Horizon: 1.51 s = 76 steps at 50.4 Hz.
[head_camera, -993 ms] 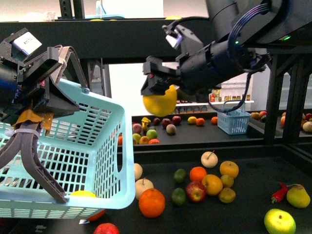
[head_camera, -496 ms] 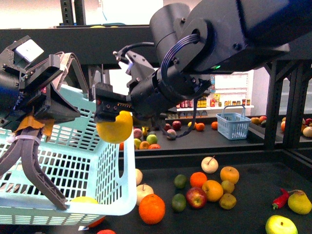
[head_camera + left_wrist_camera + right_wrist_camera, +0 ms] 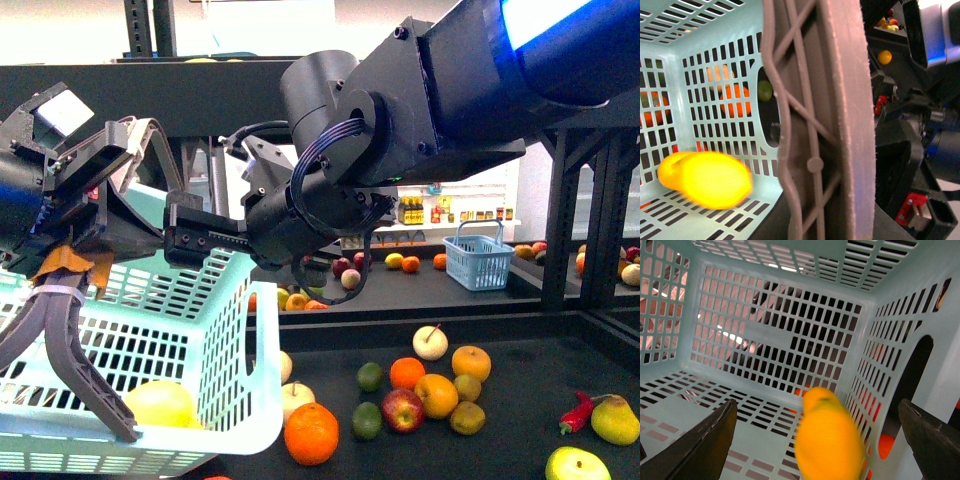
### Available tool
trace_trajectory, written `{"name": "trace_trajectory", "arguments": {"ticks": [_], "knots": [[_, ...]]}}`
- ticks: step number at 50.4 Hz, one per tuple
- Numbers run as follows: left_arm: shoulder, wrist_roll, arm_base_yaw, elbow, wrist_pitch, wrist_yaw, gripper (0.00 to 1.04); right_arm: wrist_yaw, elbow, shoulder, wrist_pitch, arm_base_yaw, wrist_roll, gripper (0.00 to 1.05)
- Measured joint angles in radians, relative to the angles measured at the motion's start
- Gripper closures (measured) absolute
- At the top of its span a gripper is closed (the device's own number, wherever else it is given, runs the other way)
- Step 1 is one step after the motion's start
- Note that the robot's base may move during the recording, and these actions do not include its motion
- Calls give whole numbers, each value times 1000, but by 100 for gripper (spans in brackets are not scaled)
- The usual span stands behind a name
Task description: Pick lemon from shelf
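Note:
The lemon (image 3: pixel 158 403) is still falling inside the pale turquoise basket (image 3: pixel 215 330), free of both grippers. It shows as a blurred yellow oval in the left wrist view (image 3: pixel 712 180) and in the right wrist view (image 3: pixel 827 437). My right gripper (image 3: pixel 190 245) hangs open over the basket's rim, its dark fingers (image 3: pixel 705 445) spread wide either side of the lemon and touching nothing. At the left, my left gripper (image 3: pixel 65 215) is shut on the basket's grey handle (image 3: pixel 810 125) and holds the basket up. The shelf's black tray (image 3: pixel 520 395) stretches out below and to the right.
Loose fruit lies on the tray: an orange (image 3: pixel 311 433), a red apple (image 3: pixel 402 408), limes (image 3: pixel 366 420), a red chili (image 3: pixel 577 410) and a yellow-green pear (image 3: pixel 615 420). A small blue basket (image 3: pixel 478 255) stands on the far tier. Black frame posts (image 3: pixel 560 220) rise at the right.
My right arm swung left with the lemon until it was over the basket, then the gripper opened. The lemon dropped into the basket.

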Motion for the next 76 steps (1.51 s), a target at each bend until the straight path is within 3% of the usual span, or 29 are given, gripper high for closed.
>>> {"name": "trace_trajectory", "arguments": {"ticks": [14, 22, 27, 42, 54, 61, 76], "knots": [[0, 0, 0, -1, 0, -1, 91, 100, -55, -62, 91, -87, -6, 8], [0, 0, 0, -1, 0, 0, 91, 276, -303, -336, 286, -253, -71, 8], [0, 0, 0, -1, 0, 1, 91, 297, -534, -529, 400, -304, -102, 8], [0, 0, 0, -1, 0, 5, 91, 301, -1071, -920, 562, -314, -118, 8], [0, 0, 0, -2, 0, 0, 91, 450, -1404, -1247, 581, -270, -115, 8], [0, -1, 0, -2, 0, 1, 91, 592, -1539, -1401, 573, -251, -97, 8], [0, 0, -1, -2, 0, 4, 91, 451, -1709, -1578, 546, -328, -171, 50]]}}
